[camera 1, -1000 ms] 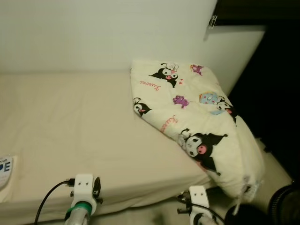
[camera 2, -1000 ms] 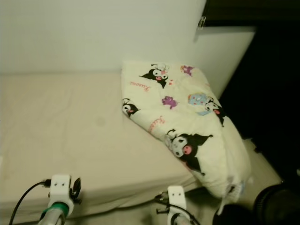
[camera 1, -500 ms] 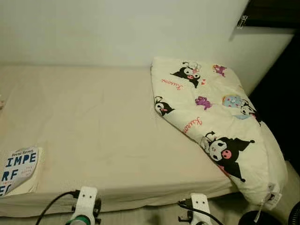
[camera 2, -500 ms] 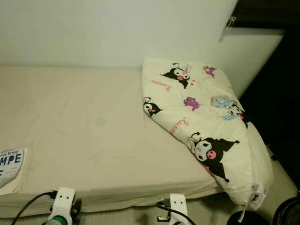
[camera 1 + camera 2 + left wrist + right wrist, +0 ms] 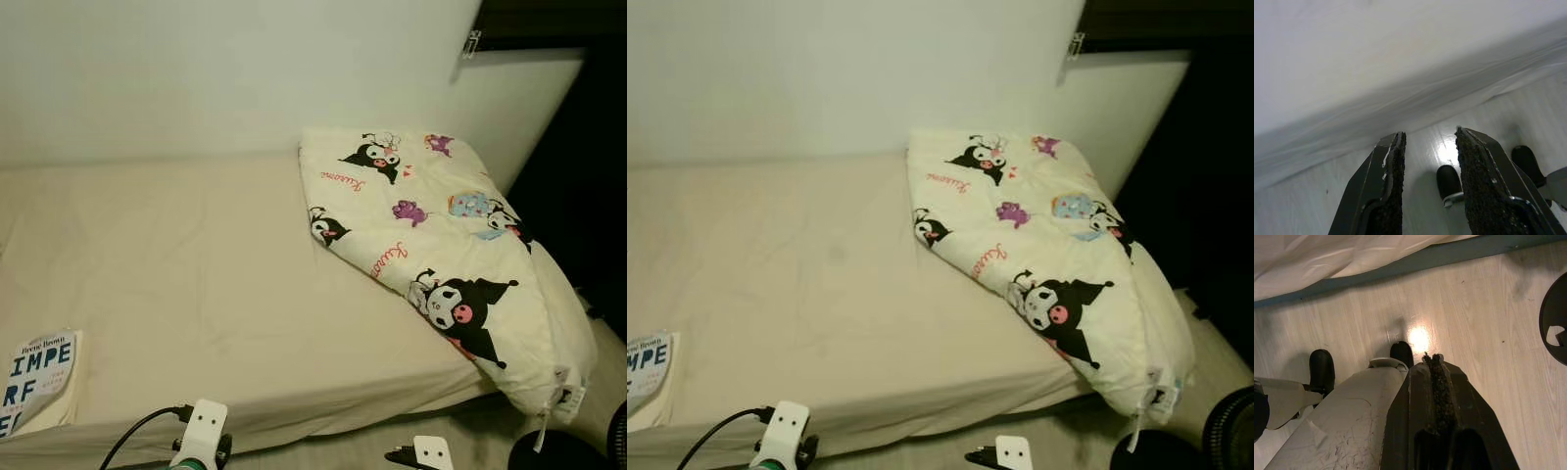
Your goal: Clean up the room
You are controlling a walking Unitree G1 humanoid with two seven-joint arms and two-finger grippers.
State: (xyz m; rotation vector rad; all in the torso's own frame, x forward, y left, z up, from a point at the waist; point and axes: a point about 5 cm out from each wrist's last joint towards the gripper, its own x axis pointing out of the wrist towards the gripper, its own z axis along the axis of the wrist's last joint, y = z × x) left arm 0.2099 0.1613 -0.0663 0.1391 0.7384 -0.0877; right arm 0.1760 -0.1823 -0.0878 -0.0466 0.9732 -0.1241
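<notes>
Two things sit on the bed (image 5: 196, 264) that I'd count as clutter: a folded cartoon-print quilt (image 5: 441, 255) and a book (image 5: 39, 377). The quilt lies at the bed's right end, its far side against the wall (image 5: 196, 69) and its near corner drooping over the mattress edge toward the floor, so I judge it was dropped there loosely rather than laid out. The book rests flat at the near left corner, just inside the edge.

Both my arms hang low in front of the bed, idle. The left gripper (image 5: 1427, 181) points at the floor (image 5: 1303, 215) with a narrow gap between its fingers, holding nothing. The right gripper (image 5: 1437, 396) has its fingers pressed together, empty.

The middle of the mattress is bare, giving me reaching room. A dark round object (image 5: 558, 452) stands on the floor by the quilt's hanging corner, crowding that side.
</notes>
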